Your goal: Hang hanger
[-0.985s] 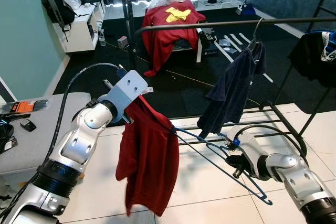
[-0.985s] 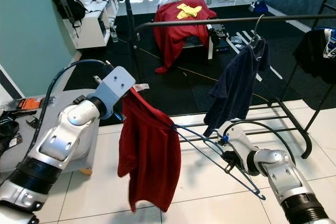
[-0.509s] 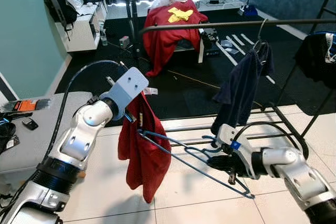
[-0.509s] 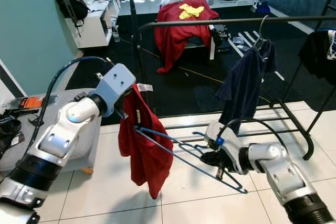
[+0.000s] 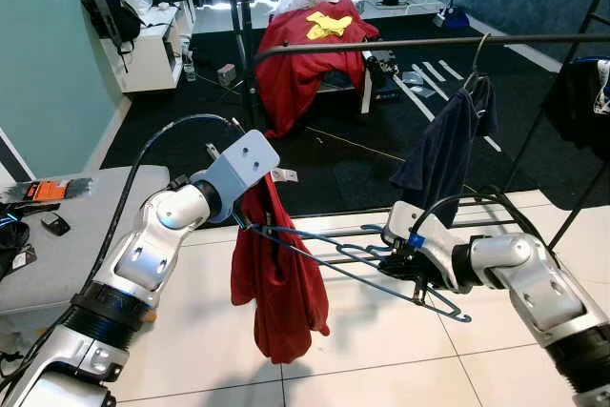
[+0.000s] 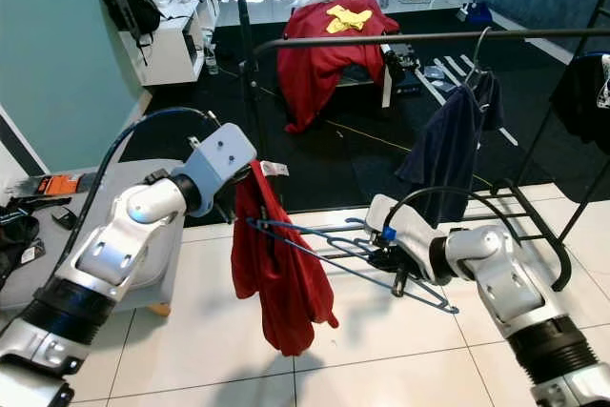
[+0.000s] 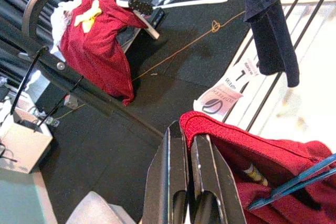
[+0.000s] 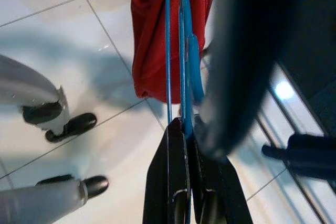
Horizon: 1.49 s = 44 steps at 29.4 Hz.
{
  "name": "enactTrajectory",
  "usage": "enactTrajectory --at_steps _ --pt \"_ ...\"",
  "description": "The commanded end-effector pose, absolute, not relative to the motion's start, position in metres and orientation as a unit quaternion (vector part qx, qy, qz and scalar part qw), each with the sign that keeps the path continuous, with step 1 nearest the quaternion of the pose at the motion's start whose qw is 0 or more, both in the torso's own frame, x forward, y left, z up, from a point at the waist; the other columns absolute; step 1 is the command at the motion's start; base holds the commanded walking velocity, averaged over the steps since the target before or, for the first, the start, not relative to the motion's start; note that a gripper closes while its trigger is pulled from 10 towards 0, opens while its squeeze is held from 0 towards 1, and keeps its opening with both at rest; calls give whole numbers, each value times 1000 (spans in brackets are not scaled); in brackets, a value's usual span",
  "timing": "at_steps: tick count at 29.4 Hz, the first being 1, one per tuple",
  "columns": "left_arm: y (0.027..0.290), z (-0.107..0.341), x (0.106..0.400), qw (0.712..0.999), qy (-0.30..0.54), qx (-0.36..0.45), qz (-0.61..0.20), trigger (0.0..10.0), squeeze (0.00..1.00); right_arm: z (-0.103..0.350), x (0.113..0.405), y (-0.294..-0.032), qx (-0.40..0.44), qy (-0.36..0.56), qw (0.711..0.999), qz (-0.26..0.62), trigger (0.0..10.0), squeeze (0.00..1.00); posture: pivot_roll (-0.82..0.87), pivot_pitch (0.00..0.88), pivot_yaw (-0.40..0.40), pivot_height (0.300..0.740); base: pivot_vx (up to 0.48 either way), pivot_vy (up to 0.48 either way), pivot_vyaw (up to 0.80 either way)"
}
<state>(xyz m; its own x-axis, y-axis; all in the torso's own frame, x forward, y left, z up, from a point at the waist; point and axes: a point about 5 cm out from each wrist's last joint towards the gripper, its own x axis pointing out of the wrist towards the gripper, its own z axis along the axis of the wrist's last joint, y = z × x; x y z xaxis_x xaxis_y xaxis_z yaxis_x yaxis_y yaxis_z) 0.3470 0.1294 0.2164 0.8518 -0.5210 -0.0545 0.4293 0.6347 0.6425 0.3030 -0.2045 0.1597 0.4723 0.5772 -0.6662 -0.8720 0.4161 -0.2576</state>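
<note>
1. Left eye view: at frame centre, red garment [image 5: 276, 274] hanging from left claw [image 5: 250, 205], pinched at its top edge so the cloth drops free of the floor. Blue hanger [image 5: 357, 259] lying nearly level across lower centre, one end in front of the garment, other end clamped in right claw [image 5: 410, 264], probably to thread the shoulders. Rail [image 5: 429, 42] crossing upper right, well above both claws; dark shirt [image 5: 443, 154] already hung there. Open stretch of rail left of that shirt.

2. Right eye view: same layout; white tiled floor [image 6: 381, 369] bare beneath the garment, giving room to lift. Rack base bars [image 6: 515, 202] just behind the right arm, a likely snag.

3. Left wrist view: fingers [image 7: 173, 182] clenched on the red hem, white label beside them, hanger tip entering at lower right.

4. Right wrist view: fingers [image 8: 176, 182] closed tight on the blue wires, garment at upper centre.
</note>
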Motion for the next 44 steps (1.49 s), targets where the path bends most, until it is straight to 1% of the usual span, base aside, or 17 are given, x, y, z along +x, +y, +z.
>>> enactTrajectory --at_steps 1,10,12,13,14,15,17,21,23,26,29,33,34,36,38,41,44 --pt "134 220 349 899 -69 352 -251 10000 0 157 296 -200 -301 261 788 470 10000 0 68 15 52 740 0 0 0" --pt "136 220 349 900 -66 353 -246 10000 0 156 290 -204 -298 271 783 474 10000 0 65 12 54 740 0 0 0" --pt "136 219 349 901 -66 353 -245 10000 0 157 289 -207 -298 272 787 466 10000 0 62 10 54 740 0 0 0" --pt "133 220 348 901 -68 348 -251 10000 0 158 292 -208 -299 267 795 455 10000 0 61 6 54 740 0 0 0" --pt "133 220 348 901 -68 348 -251 10000 0 158 292 -208 -299 267 795 455 10000 0 61 6 54 740 0 0 0" --pt "130 221 347 899 -71 345 -259 10000 0 160 295 -208 -301 261 801 446 10000 0 61 7 53 740 0 0 0" --pt "130 221 347 899 -71 345 -259 10000 0 160 295 -208 -301 261 801 446 10000 0 61 7 53 740 0 0 0" --pt "116 222 340 894 -78 334 -288 10000 0 167 309 -200 -302 228 820 430 10000 0 66 6 43 740 0 0 0" --pt "116 222 340 894 -78 334 -288 10000 0 167 309 -200 -302 228 820 430 10000 0 66 6 43 740 0 0 0" --pt "113 221 338 892 -78 330 -297 10000 0 171 313 -196 -300 214 827 424 10000 0 65 7 43 740 0 0 0" --pt "110 222 336 893 -80 324 -303 10000 0 171 314 -194 -290 215 827 430 10000 0 65 9 43 740 0 0 0" --pt "102 224 335 891 -86 314 -315 10000 0 165 314 -189 -274 224 818 453 10000 0 66 10 43 740 0 0 0" --pt "98 225 335 890 -89 312 -319 10000 0 162 314 -186 -267 231 812 465 10000 0 65 10 42 740 0 0 0" --pt "98 225 335 890 -89 312 -319 10000 0 162 314 -186 -267 231 812 465 10000 0 65 10 42 740 0 0 0" --pt "94 230 334 888 -93 311 -325 10000 0 155 316 -186 -275 253 799 471 10000 0 63 15 42 740 0 0 0" --pt "93 232 334 888 -92 311 -326 10000 0 153 318 -187 -282 262 798 463 10000 0 63 16 41 740 0 0 0" --pt "95 234 329 884 -79 325 -326 10000 0 151 327 -190 -285 281 815 419 10000 0 65 20 38 740 0 0 0"
